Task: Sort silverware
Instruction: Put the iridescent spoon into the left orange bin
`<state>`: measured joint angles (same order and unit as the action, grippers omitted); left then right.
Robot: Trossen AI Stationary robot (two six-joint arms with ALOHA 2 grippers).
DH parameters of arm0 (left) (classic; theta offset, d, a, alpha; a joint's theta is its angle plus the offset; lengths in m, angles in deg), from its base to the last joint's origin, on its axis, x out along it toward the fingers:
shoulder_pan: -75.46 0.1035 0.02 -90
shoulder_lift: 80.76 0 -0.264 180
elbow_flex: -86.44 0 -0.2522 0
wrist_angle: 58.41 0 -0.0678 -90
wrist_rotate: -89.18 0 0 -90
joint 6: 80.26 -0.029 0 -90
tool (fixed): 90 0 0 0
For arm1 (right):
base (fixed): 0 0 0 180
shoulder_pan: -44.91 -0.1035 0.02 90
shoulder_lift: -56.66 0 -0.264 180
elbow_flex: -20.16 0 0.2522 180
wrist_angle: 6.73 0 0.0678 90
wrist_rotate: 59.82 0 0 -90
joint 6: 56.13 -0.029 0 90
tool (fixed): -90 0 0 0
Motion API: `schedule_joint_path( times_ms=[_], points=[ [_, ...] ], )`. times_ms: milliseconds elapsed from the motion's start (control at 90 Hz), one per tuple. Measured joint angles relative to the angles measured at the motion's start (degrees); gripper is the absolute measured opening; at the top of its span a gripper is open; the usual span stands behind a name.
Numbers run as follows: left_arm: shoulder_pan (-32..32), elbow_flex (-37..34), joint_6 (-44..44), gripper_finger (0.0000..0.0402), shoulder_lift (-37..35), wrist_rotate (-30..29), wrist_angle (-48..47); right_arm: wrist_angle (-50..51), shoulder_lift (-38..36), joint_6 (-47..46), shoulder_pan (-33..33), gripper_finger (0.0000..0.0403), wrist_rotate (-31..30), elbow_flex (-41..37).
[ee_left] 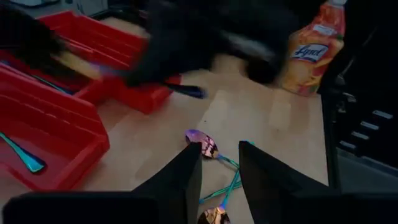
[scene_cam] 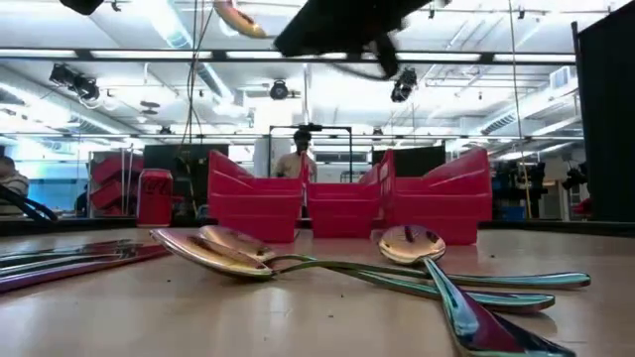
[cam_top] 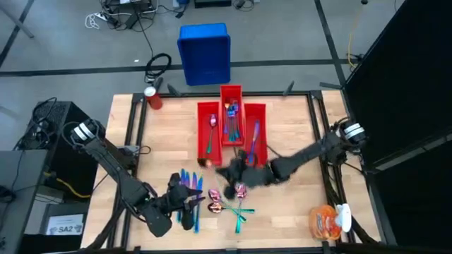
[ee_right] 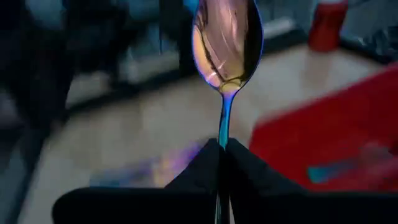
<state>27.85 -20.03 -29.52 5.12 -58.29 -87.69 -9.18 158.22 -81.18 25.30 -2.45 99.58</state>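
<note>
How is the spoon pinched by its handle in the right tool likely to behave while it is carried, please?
The spoon looks like stiff, thin metal, so it probably will not droop. The right tool pinches only the narrow handle, with the bowl standing well clear, so it may pivot or slip on that glossy finish. It seems light, so a modest squeeze should hold it.

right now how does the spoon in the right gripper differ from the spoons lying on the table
The held spoon is off the table, pinched by its handle in the right gripper, with its bowl sticking out past the fingertips. The loose spoons lie flat on the wood with their handles crossing, and no gripper touches them. The held one stands alone; the loose ones cluster together. All share the same iridescent pink-to-blue metal finish.
</note>
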Motion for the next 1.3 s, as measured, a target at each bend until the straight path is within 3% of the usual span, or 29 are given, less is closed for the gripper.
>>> schedule_joint_path(
  times_ms=[133, 311, 633, 811, 933, 1078, 1300],
  points=[
    [0.0, 0.0, -0.86, 0.009, 0.0, 0.0, 0.45, -18.88, 0.33, -4.93, 6.91, 0.0, 3.73, -4.0],
    [0.0, 0.0, -1.16, 0.009, 0.0, 0.04, 0.44, -25.41, 0.44, -13.93, 14.4, 0.0, -4.27, -9.01],
    [0.74, 0.0, -2.76, 0.009, 0.0, -0.27, 0.65, -24.03, 0.48, -24.65, 18.91, 0.0, -4.68, -10.29],
    [1.87, 0.0, -2.67, 0.009, 0.0, 0.13, 0.83, -23.17, 1.82, -22.96, 18.57, 0.0, -6.59, -9.49],
    [2.63, 0.04, -2.71, 0.009, -0.02, 0.33, 0.96, -22.45, 5.89, -21.52, 17.29, 0.0, -9.32, -5.2],
    [2.94, 0.02, -1.91, 0.009, -0.02, 2.05, 1.24, -17.33, 12.49, -19.13, 16.48, 0.0, -8.48, 2.84],
    [2.23, 0.02, -1.01, 0.009, -0.02, 3.04, 1.11, -13.05, 14.69, -20.03, 18.29, 0.0, -9.17, 6.94]
  ],
)
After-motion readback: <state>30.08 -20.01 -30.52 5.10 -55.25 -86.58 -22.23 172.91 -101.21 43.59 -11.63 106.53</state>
